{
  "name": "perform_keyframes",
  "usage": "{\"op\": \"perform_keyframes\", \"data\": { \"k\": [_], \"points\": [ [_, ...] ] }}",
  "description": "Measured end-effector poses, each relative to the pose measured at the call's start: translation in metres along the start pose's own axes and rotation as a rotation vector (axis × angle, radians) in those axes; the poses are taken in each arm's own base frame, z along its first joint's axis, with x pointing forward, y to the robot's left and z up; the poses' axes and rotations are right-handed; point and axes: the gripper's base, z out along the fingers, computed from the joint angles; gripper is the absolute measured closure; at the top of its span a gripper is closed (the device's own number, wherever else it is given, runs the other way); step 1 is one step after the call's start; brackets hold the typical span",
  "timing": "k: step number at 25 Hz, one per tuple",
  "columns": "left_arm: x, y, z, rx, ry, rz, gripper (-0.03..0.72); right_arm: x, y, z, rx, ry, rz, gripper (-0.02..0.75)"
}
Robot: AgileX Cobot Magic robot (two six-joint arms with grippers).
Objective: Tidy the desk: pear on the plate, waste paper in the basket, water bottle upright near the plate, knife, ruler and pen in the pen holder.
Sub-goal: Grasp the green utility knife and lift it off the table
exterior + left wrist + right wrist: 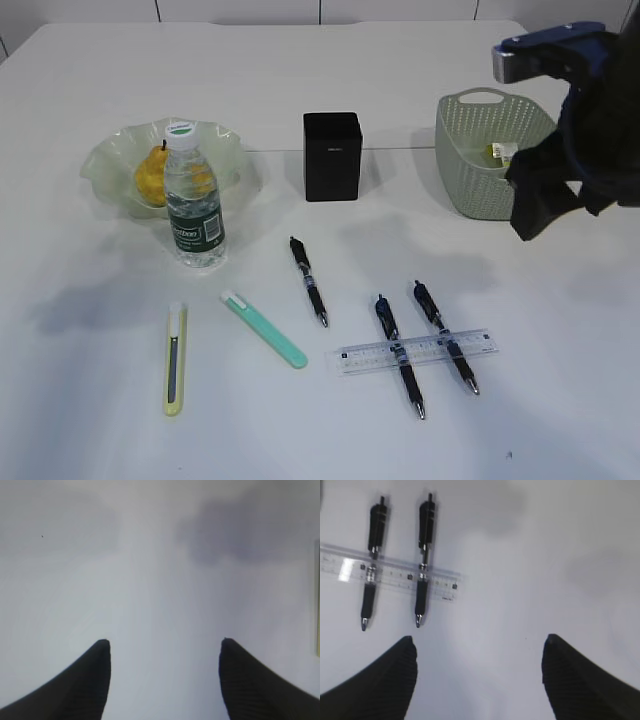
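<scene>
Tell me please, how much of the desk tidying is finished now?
Done: the pear lies on the plate, the water bottle stands upright beside it, and something lies in the basket, probably the waste paper. In hand: nothing; both end effectors are empty. Left: three pens, the ruler and two knives still lie outside the pen holder.

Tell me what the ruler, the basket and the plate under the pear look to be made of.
Ruler: clear glossy plastic, apparently; the pens beneath show through it.
Basket: matte grey-green plastic, by its moulded lattice of holes.
Plate: translucent and wavy-rimmed with a sheen; glass or plastic, can't tell which.
</scene>
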Motion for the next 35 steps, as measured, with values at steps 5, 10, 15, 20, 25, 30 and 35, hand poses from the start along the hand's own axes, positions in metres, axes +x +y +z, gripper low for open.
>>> {"op": "perform_keyframes", "data": {
  "k": [5, 10, 15, 20, 25, 30, 35],
  "points": [
    [-0.001, -0.003, -0.001, 0.028, -0.013, -0.018, 0.211, -0.025, 0.019, -0.018, -0.016, -0.078, -0.035, 0.162],
    [-0.003, -0.004, -0.001, 0.042, -0.036, -0.025, 0.213, -0.063, 0.060, -0.011, -0.047, -0.076, -0.132, 0.163],
    [-0.005, -0.005, -0.001, 0.059, -0.057, -0.036, 0.214, -0.098, 0.113, 0.015, -0.082, -0.083, -0.215, 0.163],
    [-0.005, -0.006, -0.001, 0.065, -0.060, -0.040, 0.214, -0.117, 0.151, 0.053, -0.096, -0.052, -0.269, 0.162],
    [-0.005, -0.006, -0.001, 0.067, -0.062, -0.041, 0.214, -0.124, 0.171, 0.084, -0.110, -0.012, -0.284, 0.162],
    [-0.005, -0.006, -0.001, 0.068, -0.062, -0.042, 0.214, -0.121, 0.185, 0.103, -0.126, 0.028, -0.298, 0.162],
    [-0.006, -0.007, -0.001, 0.079, -0.066, -0.048, 0.214, -0.117, 0.197, 0.119, -0.137, 0.061, -0.315, 0.162]
  ]
}}
